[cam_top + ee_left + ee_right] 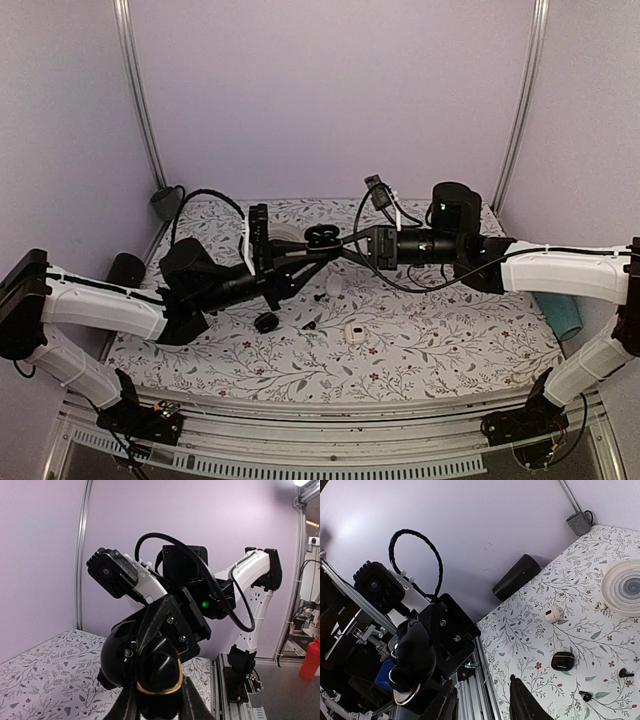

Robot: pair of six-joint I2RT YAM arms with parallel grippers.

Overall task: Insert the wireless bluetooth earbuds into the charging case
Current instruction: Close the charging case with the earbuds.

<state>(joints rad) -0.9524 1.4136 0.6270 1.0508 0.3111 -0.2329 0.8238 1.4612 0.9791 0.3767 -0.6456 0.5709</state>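
Note:
My left gripper [160,700] is shut on an open black charging case [159,667] with a gold rim, held up in the air over the middle of the table [320,237]. The right gripper [482,682] faces it from close by. Its jaws stand apart with nothing between them, and the held charging case [407,677] lies just left of its fingers. Two tiny black earbuds [623,672] [585,696] lie on the flowered cloth below, in the top view as earbuds [320,297] [309,325].
A closed black case [563,661] with a gold line lies on the cloth, with a white case [552,614] beyond it and another white case [353,333] nearer. A plate [625,587], a black cylinder [516,576] and a grey cup [578,522] stand farther back. A teal roll [565,315] lies at the right edge.

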